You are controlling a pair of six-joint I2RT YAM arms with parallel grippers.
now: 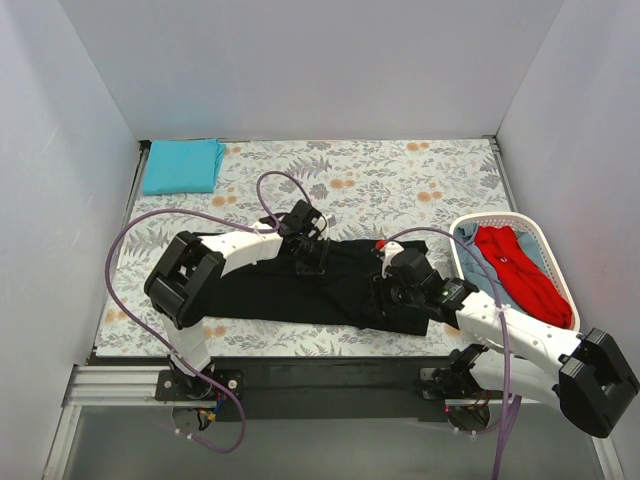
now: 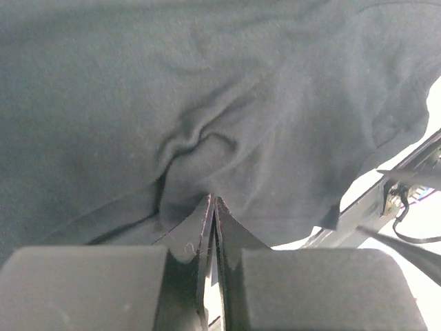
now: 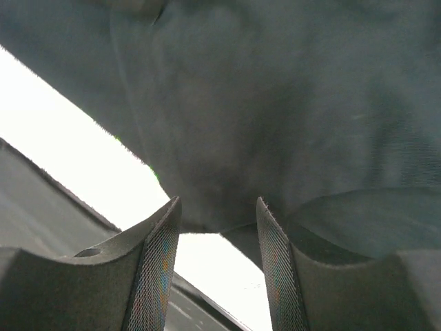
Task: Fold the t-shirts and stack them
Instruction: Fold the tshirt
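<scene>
left tool [image 2: 212, 207]: jaws pressing together with no gap showing; tips resting against a small pucker in the cloth; cannot tell whether any cloth is caught between them.
right tool [image 3: 217, 203]: jaws standing apart, nothing sitting between them; pointing down low over dark cloth, close to its edge.
black t-shirt [image 1: 270, 290]: lying spread as a long band, left to right, along the near half of the table; left tool working at its middle, right tool at its right part.
red t-shirt [image 1: 520, 275]: lying crumpled inside the laundry basket.
light-blue t-shirt [image 1: 546, 256]: showing beside and under the red t-shirt in the same basket.
laundry basket [image 1: 490, 218]: white, sitting at the table's right edge, just beside the black t-shirt's right end.
teal t-shirt [image 1: 182, 165]: folded flat, lying at the far left corner, well apart from the rest.
table [image 1: 400, 180]: carrying a floral covering.
</scene>
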